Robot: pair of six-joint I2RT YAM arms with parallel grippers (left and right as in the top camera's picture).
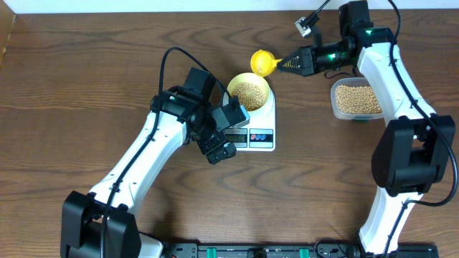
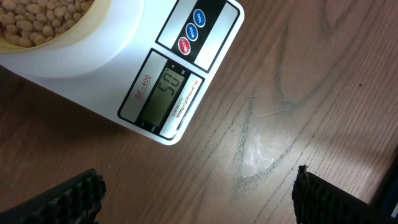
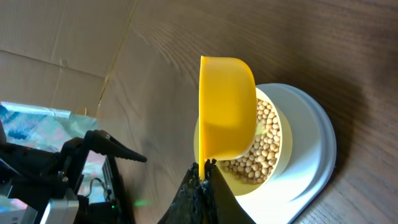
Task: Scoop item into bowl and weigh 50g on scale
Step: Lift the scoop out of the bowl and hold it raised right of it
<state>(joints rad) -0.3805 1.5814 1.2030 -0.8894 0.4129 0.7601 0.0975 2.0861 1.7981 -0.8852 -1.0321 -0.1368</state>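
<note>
The left arm reaches in from the near left, its left end effector (image 1: 228,133) spread wide. The right end effector (image 1: 288,64), farther back, is pinched tight on the yellow scoop (image 1: 262,63).

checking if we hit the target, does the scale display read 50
Yes, in the left wrist view the display on the scale reads 50, with the bowl of beans sitting on it.

The yellow scoop (image 1: 263,63), in the right gripper (image 1: 290,64), hangs at the rear right rim of the bowl (image 1: 249,92) and blocks that approach. The left gripper (image 1: 228,133), jaws wide, crowds the front-left corner of the scale (image 1: 266,118). Bare table (image 1: 86,86) lies open at the far left and between scale and clear tub (image 1: 355,100).
</note>
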